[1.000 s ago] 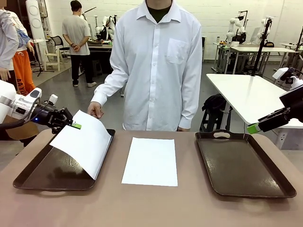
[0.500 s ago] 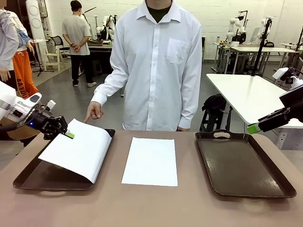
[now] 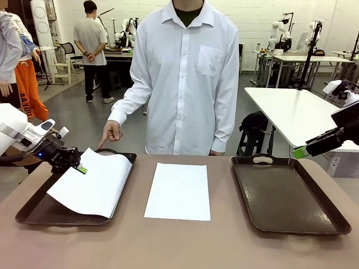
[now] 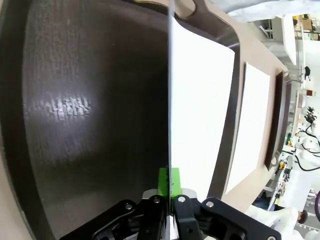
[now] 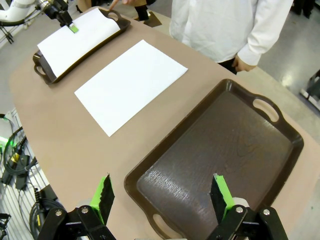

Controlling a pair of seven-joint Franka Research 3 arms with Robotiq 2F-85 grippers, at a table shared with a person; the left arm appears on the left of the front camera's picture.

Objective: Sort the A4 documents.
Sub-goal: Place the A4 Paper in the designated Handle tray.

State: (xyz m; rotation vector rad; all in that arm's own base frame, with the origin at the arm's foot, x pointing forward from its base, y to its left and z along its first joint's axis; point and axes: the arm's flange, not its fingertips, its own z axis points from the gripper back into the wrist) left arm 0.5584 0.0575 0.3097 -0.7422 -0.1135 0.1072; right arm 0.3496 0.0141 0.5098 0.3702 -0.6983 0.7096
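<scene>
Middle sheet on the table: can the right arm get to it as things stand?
Probably yes: the right end effector is open near the right tray, and nothing stands between it and the sheet, which lies flat.

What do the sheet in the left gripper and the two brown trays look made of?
The sheet, pinched by the left gripper: thin matte white paper; it curves where lifted. Left tray and right tray: dark brown, likely moulded plastic with a grained, slightly glossy surface, judging by glare patches; could be lacquered wood.

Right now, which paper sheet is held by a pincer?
The A4 sheet over the left tray, pinched by the left pincer; the other sheet lies flat on the table.
</scene>
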